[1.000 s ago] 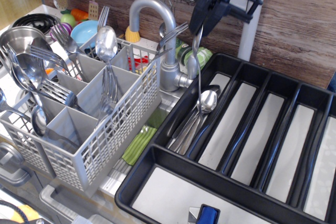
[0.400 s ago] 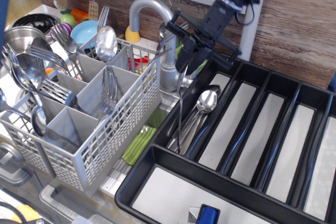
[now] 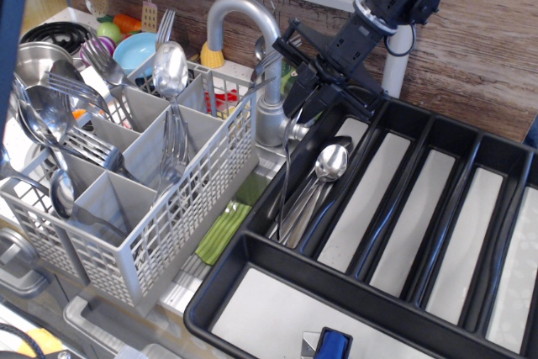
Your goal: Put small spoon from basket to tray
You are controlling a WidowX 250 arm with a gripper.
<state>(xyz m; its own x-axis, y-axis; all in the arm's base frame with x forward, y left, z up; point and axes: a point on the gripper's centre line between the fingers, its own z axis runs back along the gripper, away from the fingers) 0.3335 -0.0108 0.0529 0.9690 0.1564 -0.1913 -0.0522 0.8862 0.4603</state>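
basket (image 3: 126, 208) left of tray (image 3: 277, 279)

No readable text, labels, brands or numbers were visible anywhere in the frame. The basket (image 3: 168, 208), tray (image 3: 244, 287) and faucet (image 3: 252, 39) all showed plain unmarked surfaces.

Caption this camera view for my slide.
Gripper lowers small spoon into black tray's leftmost compartment beside grey basket.

tray (image 3: 471, 149) cropped right, end effector (image 3: 304, 102) grip unclear
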